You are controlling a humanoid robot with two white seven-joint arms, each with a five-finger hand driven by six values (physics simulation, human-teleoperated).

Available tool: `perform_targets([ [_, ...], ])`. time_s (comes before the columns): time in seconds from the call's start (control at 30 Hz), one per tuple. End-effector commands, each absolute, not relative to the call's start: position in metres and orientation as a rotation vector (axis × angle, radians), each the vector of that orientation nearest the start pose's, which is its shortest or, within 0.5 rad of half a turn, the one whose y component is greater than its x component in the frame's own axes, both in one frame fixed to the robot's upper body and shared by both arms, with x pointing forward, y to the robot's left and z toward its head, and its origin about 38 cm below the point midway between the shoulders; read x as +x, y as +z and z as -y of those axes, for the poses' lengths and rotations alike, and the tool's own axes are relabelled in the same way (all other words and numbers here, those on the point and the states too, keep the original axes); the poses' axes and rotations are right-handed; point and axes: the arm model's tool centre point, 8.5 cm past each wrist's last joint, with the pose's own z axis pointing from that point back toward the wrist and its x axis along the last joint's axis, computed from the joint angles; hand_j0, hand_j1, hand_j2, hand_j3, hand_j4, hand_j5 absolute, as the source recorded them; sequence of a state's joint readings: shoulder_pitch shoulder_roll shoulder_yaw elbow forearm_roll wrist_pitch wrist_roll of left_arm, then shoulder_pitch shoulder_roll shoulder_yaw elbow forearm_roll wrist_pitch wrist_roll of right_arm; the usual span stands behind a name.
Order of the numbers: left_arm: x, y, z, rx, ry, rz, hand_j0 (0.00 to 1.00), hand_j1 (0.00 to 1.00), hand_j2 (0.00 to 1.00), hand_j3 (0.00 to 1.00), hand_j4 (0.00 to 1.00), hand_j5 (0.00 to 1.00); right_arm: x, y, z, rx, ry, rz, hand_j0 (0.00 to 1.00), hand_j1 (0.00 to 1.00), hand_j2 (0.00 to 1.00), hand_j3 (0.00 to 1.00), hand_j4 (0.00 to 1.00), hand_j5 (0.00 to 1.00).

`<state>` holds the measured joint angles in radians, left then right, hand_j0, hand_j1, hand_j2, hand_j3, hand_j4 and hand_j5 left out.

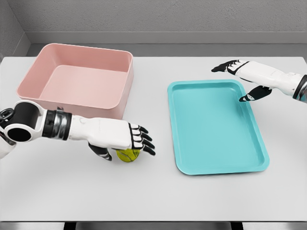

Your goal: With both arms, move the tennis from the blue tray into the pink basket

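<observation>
A yellow-green tennis ball (128,155) sits under my left hand (125,145), low over the white table between the basket and the tray. The left fingers and thumb are open above it. The pink basket (33,74) stands at the back left with nothing inside. The blue tray (217,125) lies right of centre and holds nothing. My right hand (243,81) hovers over the tray's far right corner with fingers spread and nothing in them.
The white table (153,196) stretches to a front edge at the bottom of the view. A grey wall runs behind it. The basket's near wall stands just behind my left forearm (81,128).
</observation>
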<state>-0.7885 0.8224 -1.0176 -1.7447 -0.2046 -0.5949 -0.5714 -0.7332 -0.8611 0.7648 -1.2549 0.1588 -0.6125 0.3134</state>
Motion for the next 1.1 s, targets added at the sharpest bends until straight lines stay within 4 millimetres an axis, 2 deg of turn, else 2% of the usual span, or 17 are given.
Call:
perform_targets([
  [0.0,0.364,0.202,-0.187,0.145,2.932,-1.846,1.00,1.00,1.00,1.00,1.00,1.00,0.458,0.218,0.340,-0.350,1.758,1.578,1.00,1.00,1.00,1.00,1.00,1.00],
  [0.13,0.373,0.195,-0.191,0.062,2.981,-1.793,1.00,1.00,1.00,1.00,1.00,1.00,0.458,0.219,0.340,-0.349,1.760,1.577,1.00,1.00,1.00,1.00,1.00,1.00],
  [0.23,0.373,0.190,-0.181,0.021,2.978,-1.755,1.00,1.00,1.00,1.00,1.00,1.00,0.458,0.219,0.340,-0.349,1.760,1.577,1.00,1.00,1.00,1.00,1.00,1.00],
  [0.43,0.369,0.182,-0.172,0.053,2.971,-1.734,1.00,1.00,1.00,1.00,1.00,1.00,0.458,0.218,0.340,-0.349,1.760,1.577,1.00,1.00,1.00,1.00,1.00,1.00],
  [1.07,0.370,0.167,-0.176,0.061,3.040,-1.706,1.00,1.00,1.00,1.00,1.00,1.00,0.456,0.215,0.339,-0.340,1.763,1.572,1.00,1.00,1.00,1.00,1.00,1.00],
])
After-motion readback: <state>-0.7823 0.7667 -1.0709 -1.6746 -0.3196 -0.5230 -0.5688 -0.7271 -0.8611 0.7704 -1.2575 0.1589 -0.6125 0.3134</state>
